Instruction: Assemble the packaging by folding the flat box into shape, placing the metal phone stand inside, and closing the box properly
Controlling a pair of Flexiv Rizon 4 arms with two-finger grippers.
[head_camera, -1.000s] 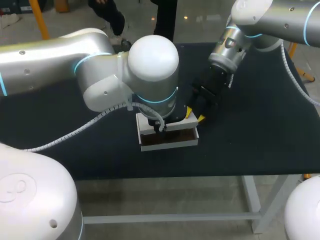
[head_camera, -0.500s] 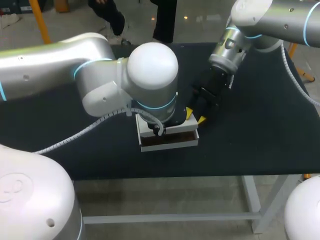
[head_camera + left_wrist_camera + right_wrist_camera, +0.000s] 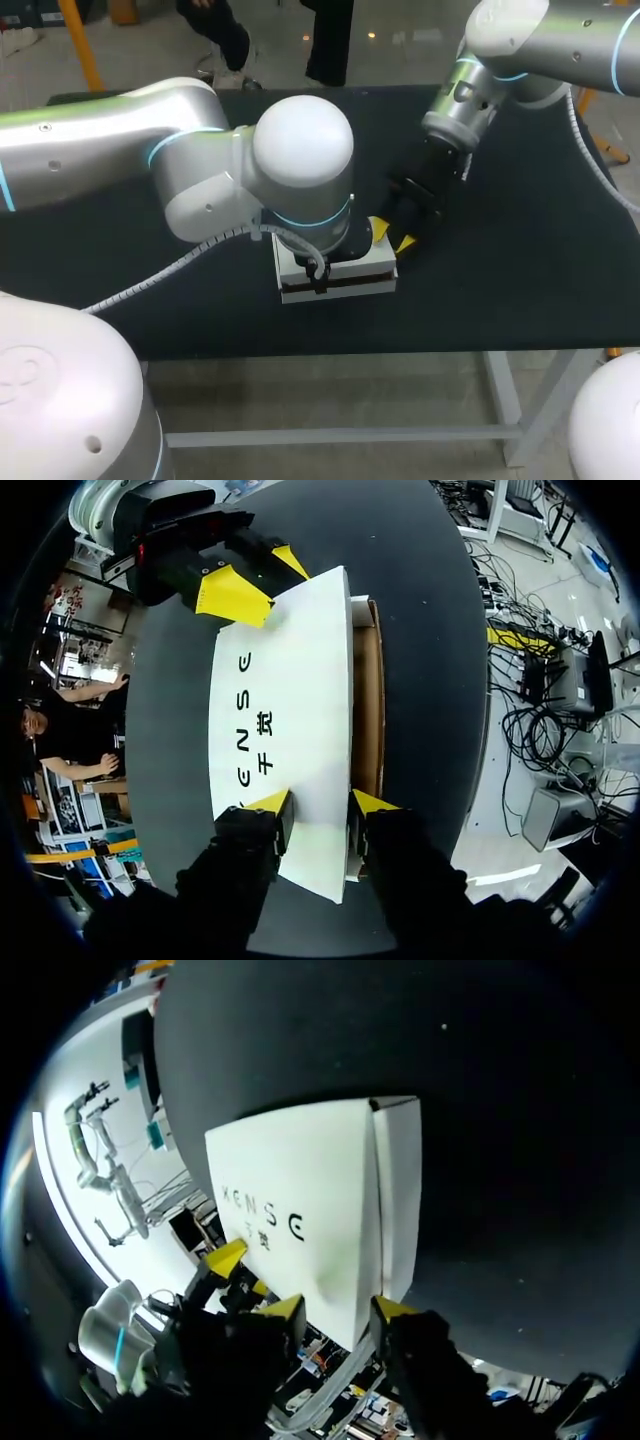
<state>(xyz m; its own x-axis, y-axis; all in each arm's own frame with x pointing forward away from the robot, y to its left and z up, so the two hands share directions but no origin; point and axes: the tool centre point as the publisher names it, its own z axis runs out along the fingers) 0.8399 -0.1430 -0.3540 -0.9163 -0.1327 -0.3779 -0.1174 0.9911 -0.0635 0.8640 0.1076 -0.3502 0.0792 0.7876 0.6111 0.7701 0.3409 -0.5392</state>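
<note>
Fingers spread, my left gripper (image 3: 320, 805) presses the lid (image 3: 280, 710) onto the box (image 3: 338, 280) at the front of the table (image 3: 500, 270) while my right gripper (image 3: 338, 1310), also spread, steadies the far end so it closes square

Matt white cardboard box (image 3: 290, 730), raw brown inside, matt black tabletop (image 3: 520, 270)

Plain black-topped table (image 3: 520, 290)
</note>
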